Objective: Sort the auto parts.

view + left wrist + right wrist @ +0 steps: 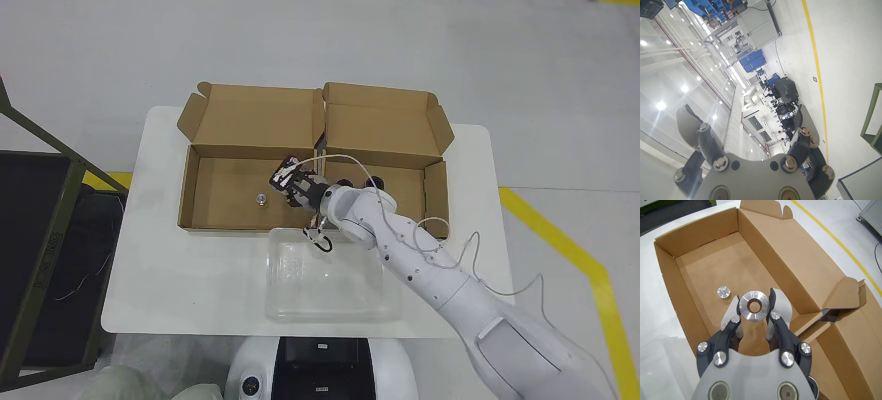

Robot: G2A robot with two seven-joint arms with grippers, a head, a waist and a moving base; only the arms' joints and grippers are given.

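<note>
My right gripper (754, 303) is shut on a shiny metal ring (745, 309) with a round centre hole, held by its rim well above the floor of the left cardboard box (702, 262). A smaller round metal part (723, 292) lies on that box's floor close beside the ring. From above, the right gripper (295, 183) hangs over the left box (186, 190), and the small part (259, 198) sits a little to its left. My left gripper (743, 111) is open, holds nothing, and points out at the room away from the table.
A second open cardboard box (435, 195) adjoins the first on the right, its flaps folded back. A clear plastic tray (290, 300) stands at the white table's (160, 250) front edge, under the right arm. A green frame (40, 250) stands left of the table.
</note>
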